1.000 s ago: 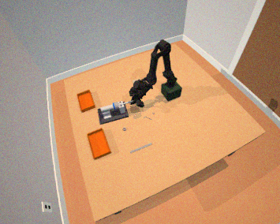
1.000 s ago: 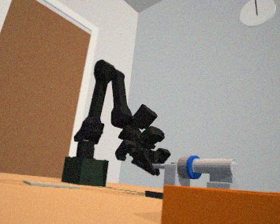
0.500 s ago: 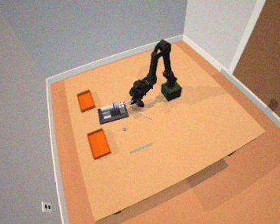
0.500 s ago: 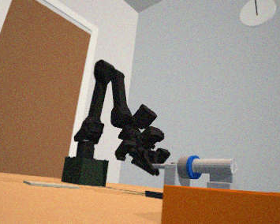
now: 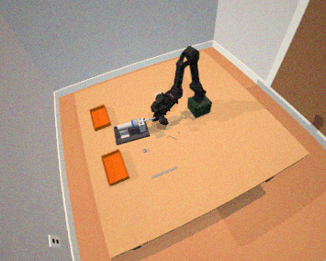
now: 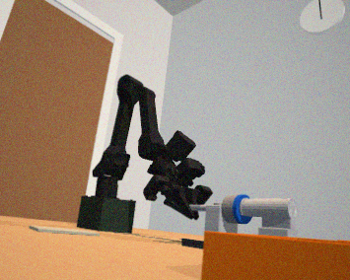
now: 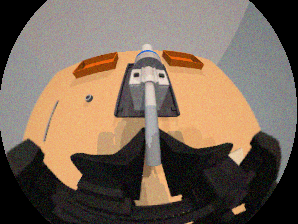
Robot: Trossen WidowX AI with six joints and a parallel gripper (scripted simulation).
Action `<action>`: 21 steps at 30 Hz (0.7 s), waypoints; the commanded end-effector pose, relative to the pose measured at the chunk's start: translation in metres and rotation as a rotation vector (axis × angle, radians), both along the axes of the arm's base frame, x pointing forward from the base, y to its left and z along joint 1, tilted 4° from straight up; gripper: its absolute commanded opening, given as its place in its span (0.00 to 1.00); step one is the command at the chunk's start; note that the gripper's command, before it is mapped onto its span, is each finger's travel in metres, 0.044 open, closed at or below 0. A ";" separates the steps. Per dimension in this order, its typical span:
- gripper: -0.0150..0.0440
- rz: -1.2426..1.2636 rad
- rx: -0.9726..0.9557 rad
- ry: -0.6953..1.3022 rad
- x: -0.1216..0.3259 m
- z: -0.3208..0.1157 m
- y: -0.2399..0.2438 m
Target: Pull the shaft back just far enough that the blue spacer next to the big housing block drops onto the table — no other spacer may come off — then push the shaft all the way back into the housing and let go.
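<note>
The blue spacer (image 6: 242,209) is up on the assembly, between a grey ring (image 6: 229,208) and the big pale housing (image 6: 269,207) (image 5: 124,126). No gap shows between the spacer and the housing. The grey shaft (image 7: 151,117) (image 6: 200,207) passes through the near support block (image 6: 213,218) (image 7: 135,91) and sticks out toward the arm. My gripper (image 7: 149,129) is shut on the shaft's outer part, outside the support block. In the top and exterior views its fingertips are dark and small. The shaft's inner end is hidden inside the parts.
The assembly stands on a dark base plate (image 5: 135,139) (image 7: 119,109). Orange trays (image 5: 115,168) (image 5: 100,118) (image 7: 96,65) (image 7: 183,59) lie on either side beyond it. A small grey round part (image 5: 144,151) (image 7: 89,98) and a thin grey rod (image 5: 164,173) (image 7: 50,121) lie on the table.
</note>
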State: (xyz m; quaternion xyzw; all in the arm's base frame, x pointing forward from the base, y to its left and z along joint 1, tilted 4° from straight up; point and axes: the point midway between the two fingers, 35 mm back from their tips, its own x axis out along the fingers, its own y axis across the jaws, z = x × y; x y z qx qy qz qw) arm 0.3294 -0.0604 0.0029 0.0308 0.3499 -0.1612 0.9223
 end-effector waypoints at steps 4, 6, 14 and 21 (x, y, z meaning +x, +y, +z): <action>0.25 -0.002 0.003 -0.001 -0.001 0.000 0.000; 0.25 -0.002 0.003 -0.001 -0.001 0.000 0.000; 0.25 -0.002 0.003 -0.001 -0.002 0.000 0.001; 0.25 -0.002 0.003 -0.001 -0.002 0.000 0.001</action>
